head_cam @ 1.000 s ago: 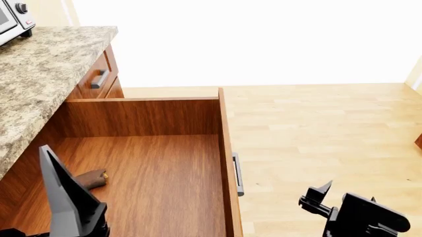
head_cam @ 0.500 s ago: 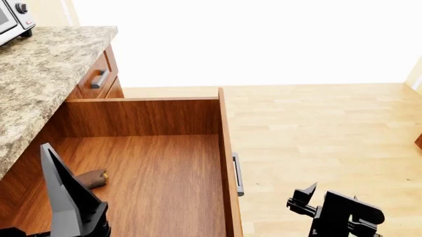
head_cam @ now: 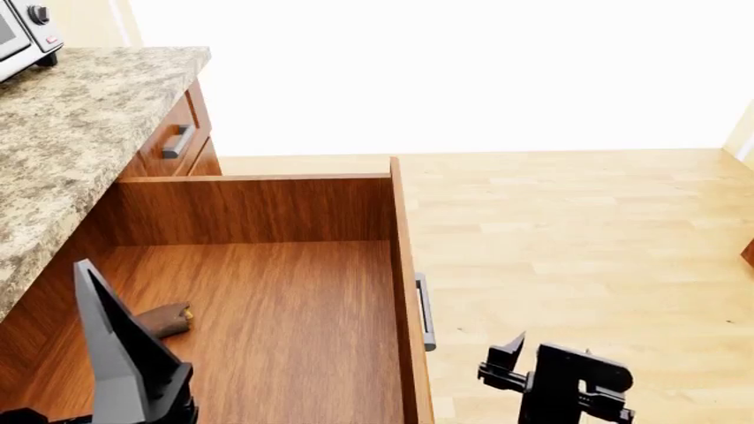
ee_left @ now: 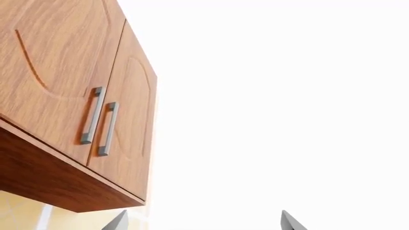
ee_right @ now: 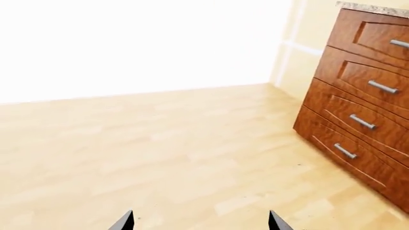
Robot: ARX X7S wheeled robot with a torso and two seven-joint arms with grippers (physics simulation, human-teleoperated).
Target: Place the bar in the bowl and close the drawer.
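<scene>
The drawer [head_cam: 401, 230] stands pulled wide open, its wood-grain inside showing and its grey bar handle [head_cam: 425, 311] on the front. The dark-brown bar [head_cam: 169, 319] lies on the drawer floor at the near left, partly hidden behind my left gripper [head_cam: 118, 353], which points upward over the drawer's near corner. In the left wrist view the left gripper [ee_left: 204, 225] is open and empty. My right gripper [head_cam: 509, 362] is outside the drawer, over the floor, just right of the handle. It is open and empty in the right wrist view [ee_right: 201, 224]. The bowl is out of view.
A speckled granite counter [head_cam: 71, 141] runs along the left with a white-sided appliance [head_cam: 24, 35] at its far end and a closed drawer [head_cam: 177, 141] below. Light wood floor [head_cam: 566, 230] lies to the right. A drawer stack [ee_right: 364, 115] and upper cabinet doors [ee_left: 70, 86] show in the wrist views.
My right gripper has moved left across the floor, closer to the drawer's handle. The left gripper and the bar have barely moved.
</scene>
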